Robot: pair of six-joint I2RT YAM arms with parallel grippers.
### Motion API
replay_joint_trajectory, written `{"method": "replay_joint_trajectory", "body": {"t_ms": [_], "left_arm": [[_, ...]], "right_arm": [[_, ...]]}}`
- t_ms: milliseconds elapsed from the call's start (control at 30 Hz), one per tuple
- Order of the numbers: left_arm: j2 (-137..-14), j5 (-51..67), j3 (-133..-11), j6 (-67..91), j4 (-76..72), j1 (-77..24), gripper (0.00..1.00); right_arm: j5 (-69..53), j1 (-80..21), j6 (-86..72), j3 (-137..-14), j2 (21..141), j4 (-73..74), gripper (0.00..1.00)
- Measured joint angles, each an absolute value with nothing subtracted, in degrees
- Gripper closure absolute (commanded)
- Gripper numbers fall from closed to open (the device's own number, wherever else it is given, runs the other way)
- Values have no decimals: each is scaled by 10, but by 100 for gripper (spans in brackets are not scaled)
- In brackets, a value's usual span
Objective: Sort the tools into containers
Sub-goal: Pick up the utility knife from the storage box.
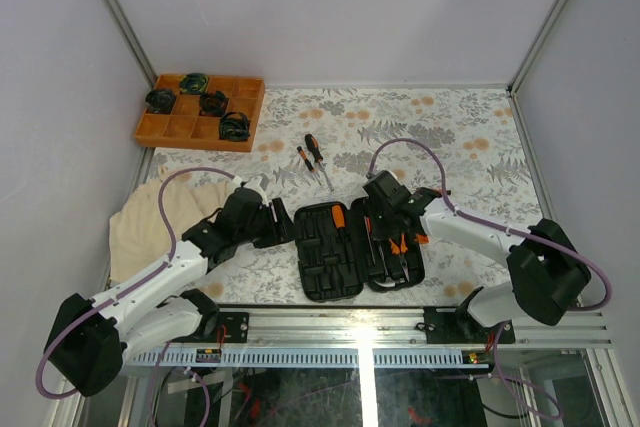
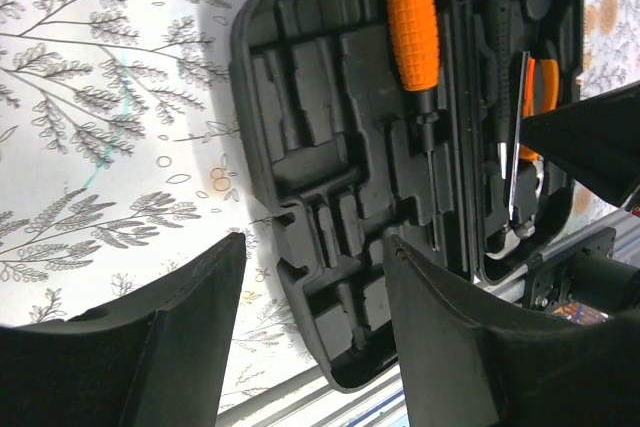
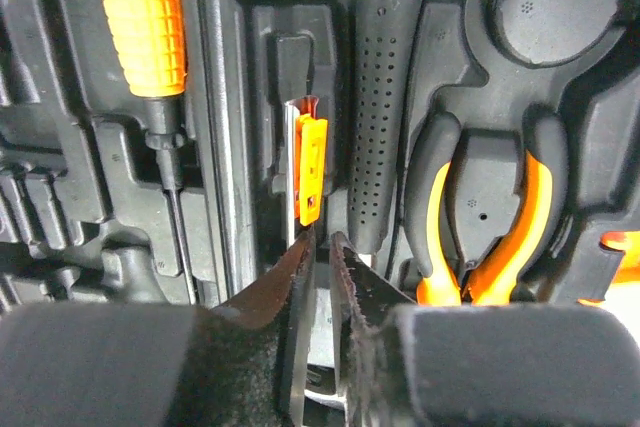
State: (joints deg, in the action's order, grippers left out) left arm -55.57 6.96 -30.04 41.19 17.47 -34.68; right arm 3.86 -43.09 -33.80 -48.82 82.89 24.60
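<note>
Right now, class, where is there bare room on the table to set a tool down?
Free: the floral cloth between the loose screwdrivers and the right wall. Crowded: the open tool case, with the left gripper and right gripper at it.

Bright, even light fell from overhead. Soft shadows hugged the tool case (image 1: 328, 252) on the tabletop (image 1: 450, 137). White glare streaked the rail (image 1: 365, 332) along the near edge. Up close, the right gripper (image 3: 322, 237) loomed dark and blurred.
</note>
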Motion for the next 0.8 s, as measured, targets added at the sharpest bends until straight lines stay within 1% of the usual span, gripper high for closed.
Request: {"method": "replay_joint_trajectory", "body": {"t_ms": [33, 67, 167, 367, 533, 800], "left_arm": [[-556, 70, -303, 412, 175, -350, 44], [-556, 69, -308, 412, 175, -354, 44], [-556, 69, -328, 413, 172, -374, 43], [-586, 58, -360, 427, 122, -427, 43], [-692, 51, -381, 443, 49, -474, 43], [-811, 51, -396, 476, -37, -540, 43]], "right_arm": [[39, -431, -339, -488, 823, 246, 66], [39, -431, -341, -488, 818, 246, 62], [41, -431, -343, -488, 802, 246, 57], [39, -431, -349, -488, 781, 243, 55], [38, -431, -356, -482, 762, 232, 54], [38, -431, -362, -470, 759, 229, 53]]}}
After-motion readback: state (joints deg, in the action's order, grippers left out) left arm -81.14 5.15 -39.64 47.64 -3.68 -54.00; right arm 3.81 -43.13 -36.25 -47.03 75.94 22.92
